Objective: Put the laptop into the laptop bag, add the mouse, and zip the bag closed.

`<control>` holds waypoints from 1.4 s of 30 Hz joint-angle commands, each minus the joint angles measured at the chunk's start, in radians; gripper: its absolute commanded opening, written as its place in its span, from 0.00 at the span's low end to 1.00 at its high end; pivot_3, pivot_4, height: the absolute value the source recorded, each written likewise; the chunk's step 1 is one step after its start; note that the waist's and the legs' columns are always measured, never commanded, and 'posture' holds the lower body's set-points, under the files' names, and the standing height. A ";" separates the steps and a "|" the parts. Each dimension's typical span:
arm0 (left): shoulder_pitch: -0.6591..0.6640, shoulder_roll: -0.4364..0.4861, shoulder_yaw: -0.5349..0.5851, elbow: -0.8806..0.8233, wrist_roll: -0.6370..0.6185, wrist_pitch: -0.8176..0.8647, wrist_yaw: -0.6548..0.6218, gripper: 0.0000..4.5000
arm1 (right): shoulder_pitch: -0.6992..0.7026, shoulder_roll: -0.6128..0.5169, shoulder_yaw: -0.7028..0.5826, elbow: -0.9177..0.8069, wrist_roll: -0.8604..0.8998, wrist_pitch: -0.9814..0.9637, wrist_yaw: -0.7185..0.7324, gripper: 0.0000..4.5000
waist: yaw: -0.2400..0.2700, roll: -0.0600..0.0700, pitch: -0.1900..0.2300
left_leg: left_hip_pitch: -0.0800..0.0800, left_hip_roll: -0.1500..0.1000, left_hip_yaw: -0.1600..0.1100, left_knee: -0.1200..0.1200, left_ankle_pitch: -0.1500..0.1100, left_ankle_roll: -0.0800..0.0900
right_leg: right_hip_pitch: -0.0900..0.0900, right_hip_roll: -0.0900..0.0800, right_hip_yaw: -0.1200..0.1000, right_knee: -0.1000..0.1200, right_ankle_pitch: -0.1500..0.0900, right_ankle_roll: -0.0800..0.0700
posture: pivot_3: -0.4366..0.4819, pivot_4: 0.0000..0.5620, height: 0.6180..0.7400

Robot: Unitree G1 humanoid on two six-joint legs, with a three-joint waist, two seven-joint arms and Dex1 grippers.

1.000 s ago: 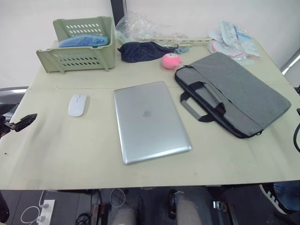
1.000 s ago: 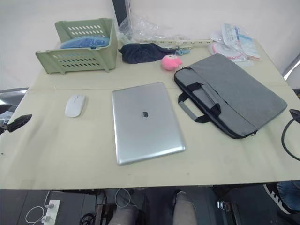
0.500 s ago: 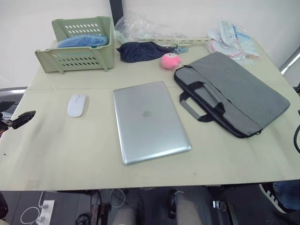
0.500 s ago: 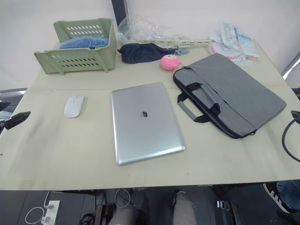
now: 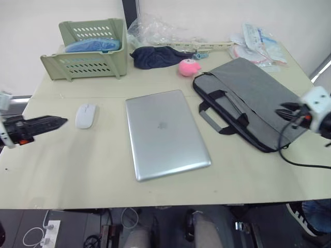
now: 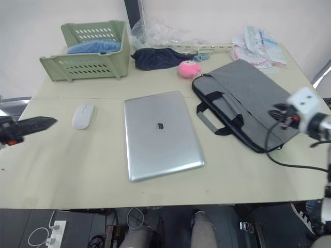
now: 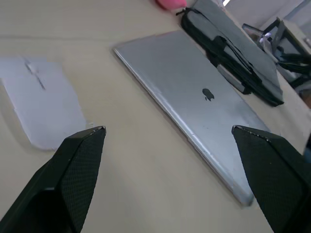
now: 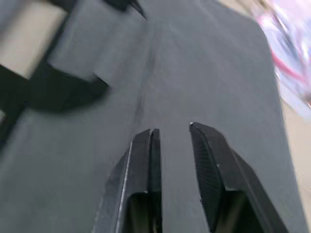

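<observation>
A: What is seen on the table [image 5: 77, 165]?

B: The laptop bag [image 5: 258, 103] is laid flat at the right. The closed laptop [image 5: 165, 133] is found at the centre, the mouse [image 5: 85, 115] to its left.

A: And the grippers?

B: The left gripper [image 7: 167, 133] is spread wide, empty, near the mouse. The right gripper [image 8: 172, 133] is held over the bag, narrowly parted, nothing grasped.

Pale beige table [image 5: 67, 170], white wall [image 5: 31, 31], dark floor [image 5: 77, 227]
</observation>
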 commanded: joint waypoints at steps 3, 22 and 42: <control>-0.173 -0.176 -0.193 -0.023 -0.029 0.365 0.125 1.00 | -0.043 0.216 0.195 -0.382 -0.059 0.271 -0.064 0.01 | 0.003 0.000 0.000 | 0.003 -0.001 0.000 0.004 0.000 0.000 | -0.002 0.000 0.003 0.004 0.000 0.000 | 0.48 0.27 1.00; -0.316 -0.425 -0.264 0.181 0.041 0.371 0.279 1.00 | -0.195 0.432 0.393 -0.105 -0.226 0.214 -0.126 0.01 | -0.011 -0.002 -0.001 | 0.002 -0.003 -0.002 0.004 0.000 0.000 | -0.006 0.000 0.005 0.007 0.000 0.000 | 0.48 0.27 1.00; -0.304 -0.577 -0.160 0.107 -0.010 0.472 0.337 1.00 | -0.132 0.582 0.369 -0.271 -0.186 0.313 -0.092 0.01 | -0.009 -0.003 -0.003 | 0.006 -0.003 -0.003 0.007 0.000 -0.001 | -0.003 0.000 0.010 0.008 0.000 0.000 | 0.48 0.27 1.00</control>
